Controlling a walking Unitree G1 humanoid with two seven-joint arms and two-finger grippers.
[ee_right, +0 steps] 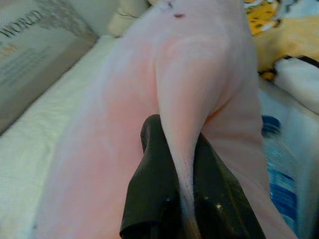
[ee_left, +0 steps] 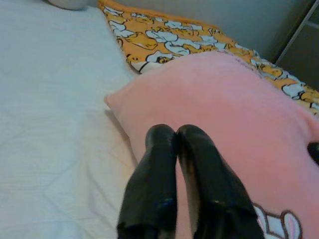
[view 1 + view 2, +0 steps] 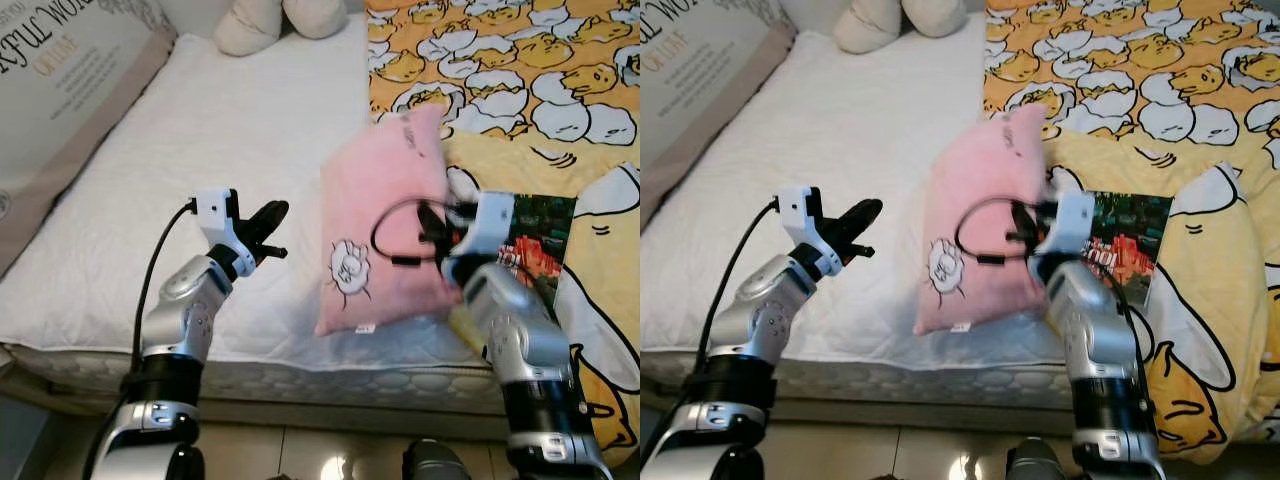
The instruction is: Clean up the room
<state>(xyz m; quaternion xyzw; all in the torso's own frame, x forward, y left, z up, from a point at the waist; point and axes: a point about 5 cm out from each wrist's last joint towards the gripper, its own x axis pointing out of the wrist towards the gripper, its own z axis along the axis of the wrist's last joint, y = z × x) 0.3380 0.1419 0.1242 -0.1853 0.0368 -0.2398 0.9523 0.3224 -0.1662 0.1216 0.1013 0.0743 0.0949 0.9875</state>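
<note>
Pink pillow (image 3: pixel 385 220) hangs long axis upright, right gripper (image 1: pixel 183 164) pinching its edge; left gripper (image 3: pixel 268 232) closed, empty.

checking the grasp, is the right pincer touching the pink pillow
Touching. In the right wrist view the right pincer has an edge of the pink pillow pinched between its two black fingers, fabric running through them.

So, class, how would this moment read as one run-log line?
right gripper: shut on pink pillow, lifted over white mattress | left gripper: shut, empty, beside pillow | yellow duvet: on bed
</note>
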